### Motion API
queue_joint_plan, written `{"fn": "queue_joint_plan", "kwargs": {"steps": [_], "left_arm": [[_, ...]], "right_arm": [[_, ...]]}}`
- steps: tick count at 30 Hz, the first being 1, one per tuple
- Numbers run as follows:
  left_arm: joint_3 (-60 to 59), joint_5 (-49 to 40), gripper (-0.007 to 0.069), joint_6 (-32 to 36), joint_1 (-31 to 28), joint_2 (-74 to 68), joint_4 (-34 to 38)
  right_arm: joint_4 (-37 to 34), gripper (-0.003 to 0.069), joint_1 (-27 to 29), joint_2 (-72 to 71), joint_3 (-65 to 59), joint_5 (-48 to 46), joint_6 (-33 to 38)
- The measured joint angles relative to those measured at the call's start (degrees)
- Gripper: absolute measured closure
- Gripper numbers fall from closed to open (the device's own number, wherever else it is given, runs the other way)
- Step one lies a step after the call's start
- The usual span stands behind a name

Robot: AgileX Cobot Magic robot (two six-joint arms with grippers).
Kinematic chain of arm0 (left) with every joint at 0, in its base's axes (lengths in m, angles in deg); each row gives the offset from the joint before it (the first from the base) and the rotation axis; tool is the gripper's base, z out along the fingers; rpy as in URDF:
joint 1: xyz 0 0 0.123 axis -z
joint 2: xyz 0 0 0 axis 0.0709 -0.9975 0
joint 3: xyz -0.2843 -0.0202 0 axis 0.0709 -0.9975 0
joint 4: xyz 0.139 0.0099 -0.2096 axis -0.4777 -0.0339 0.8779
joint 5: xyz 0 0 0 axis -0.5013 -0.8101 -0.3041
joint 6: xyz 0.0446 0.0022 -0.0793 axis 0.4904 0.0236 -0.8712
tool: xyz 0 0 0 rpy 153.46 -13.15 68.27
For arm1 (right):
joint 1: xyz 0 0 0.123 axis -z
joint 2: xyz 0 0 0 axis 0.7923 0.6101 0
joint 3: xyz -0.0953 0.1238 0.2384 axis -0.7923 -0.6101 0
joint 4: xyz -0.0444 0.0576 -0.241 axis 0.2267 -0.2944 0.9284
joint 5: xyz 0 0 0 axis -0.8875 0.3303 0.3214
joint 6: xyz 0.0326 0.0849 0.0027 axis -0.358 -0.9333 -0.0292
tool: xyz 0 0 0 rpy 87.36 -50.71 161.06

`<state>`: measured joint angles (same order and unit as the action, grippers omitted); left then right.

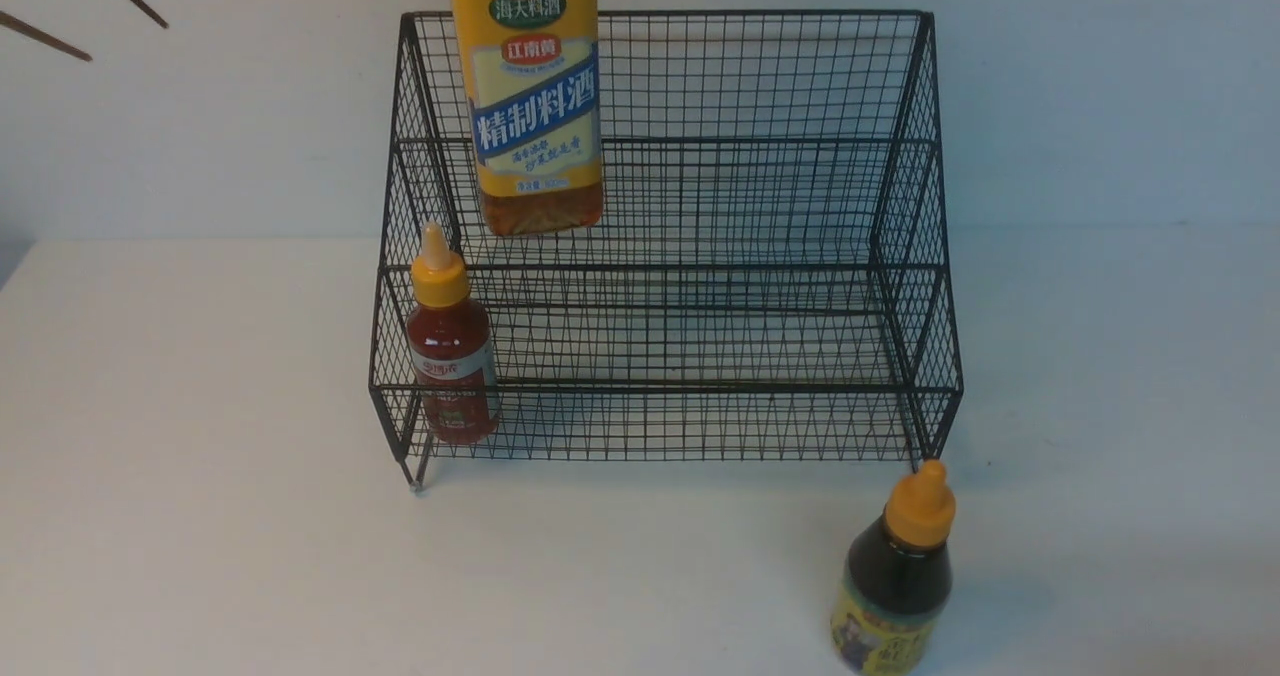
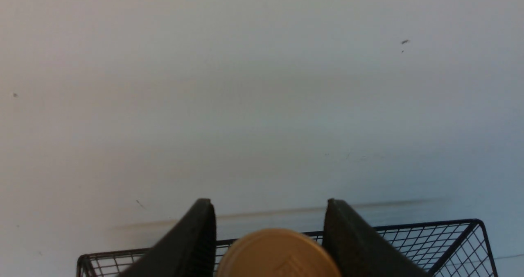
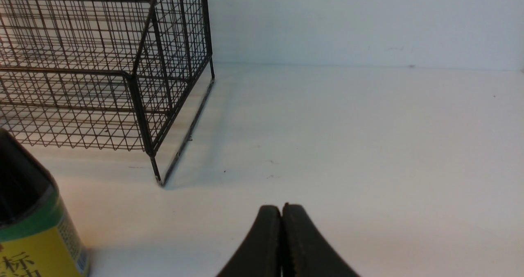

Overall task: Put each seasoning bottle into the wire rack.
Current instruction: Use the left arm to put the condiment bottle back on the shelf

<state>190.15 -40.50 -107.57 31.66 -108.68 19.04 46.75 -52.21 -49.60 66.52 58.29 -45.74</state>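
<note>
Alignment: we find the left claw (image 2: 268, 215) grasping the amber bottle (image 1: 535, 106) by its gold cap (image 2: 278, 254), long axis upright, base hanging over the left end of the wire rack (image 1: 700, 206). Which tier lies beneath, we cannot tell. The right claw (image 3: 281, 228) is clenched, empty, near the dark bottle (image 1: 893, 586) on the desk (image 1: 200, 456).

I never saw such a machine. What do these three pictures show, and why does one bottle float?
It is a two-armed robot. One picture looks forward from between the arms; the others come from cameras on its wrists. On the table stands a wire rack, with the red bottle in its lowest tier; the dark bottle stands outside, in front. The tall amber bottle does not float: the left hand holds it near its cap, over the rack. The right hand is shut and empty.
</note>
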Motion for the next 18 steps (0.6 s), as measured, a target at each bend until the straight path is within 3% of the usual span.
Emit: {"fn": "queue_joint_plan", "kwargs": {"steps": [10, 14, 18], "left_arm": [[0.0, -1.1, 0.0316, 2.5, -0.5, -1.6, 0.5], [0.0, -3.2, 0.0316, 3.3, -3.0, -1.6, 4.9], [0.0, -4.2, 0.0316, 9.5, -5.4, -1.7, 10.1]], "right_arm": [[0.0, 0.0666, 0.0, 0.0, 0.0, 0.0, 0.0], [0.0, 0.0666, 0.0, 0.0, 0.0, 0.0, 0.0], [0.0, 0.0666, 0.0, 0.0, 0.0, 0.0, 0.0]]}}
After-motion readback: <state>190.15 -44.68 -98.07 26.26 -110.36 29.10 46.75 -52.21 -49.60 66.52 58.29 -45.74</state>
